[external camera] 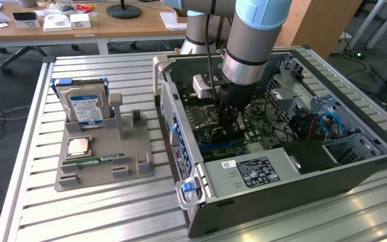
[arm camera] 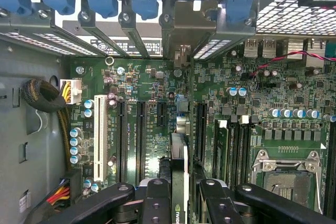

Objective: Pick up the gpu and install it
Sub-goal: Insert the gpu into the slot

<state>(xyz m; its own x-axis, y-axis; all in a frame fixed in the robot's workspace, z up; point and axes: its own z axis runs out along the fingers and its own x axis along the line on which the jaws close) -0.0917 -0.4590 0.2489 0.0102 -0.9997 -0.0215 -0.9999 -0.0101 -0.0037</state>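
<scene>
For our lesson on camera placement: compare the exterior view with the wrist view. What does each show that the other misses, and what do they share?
Exterior view: the grey parts stand on the slatted table, carrying an upright silver hard drive with blue-white label, a short narrow green memory stick, and the arm reaching into the open black computer case.

Wrist view: the long expansion slots, the empty processor socket, and the thin dark gpu standing edge-on between the black fingers of the gripper.

Both: the green motherboard and the gripper above it.
</scene>
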